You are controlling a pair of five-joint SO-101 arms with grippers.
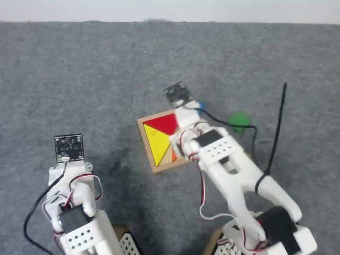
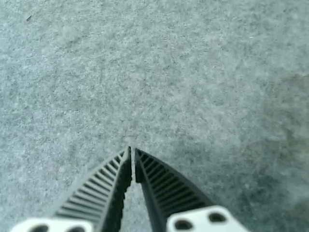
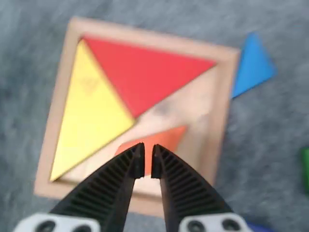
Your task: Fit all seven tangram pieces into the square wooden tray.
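Note:
The square wooden tray (image 1: 151,162) lies mid-table, and my right arm (image 1: 212,146) stretches over its right side. In it lie a red triangle (image 3: 145,72), a yellow triangle (image 3: 89,116) and a small orange triangle (image 3: 164,137). Part of the tray floor (image 3: 193,106) is bare. My right gripper (image 3: 145,159) hangs shut just above the orange triangle, holding nothing. A blue triangle (image 3: 252,67) rests on the carpet just outside the tray's rim (image 3: 224,111). My left gripper (image 2: 132,154) is shut over bare grey carpet, far to the left of the tray.
A green piece (image 1: 239,121) lies on the carpet right of the tray, near a black cable (image 1: 276,138). The blue triangle (image 1: 199,105) peeks out beside the right wrist's camera board. Open carpet spreads between the left arm (image 1: 74,202) and the tray.

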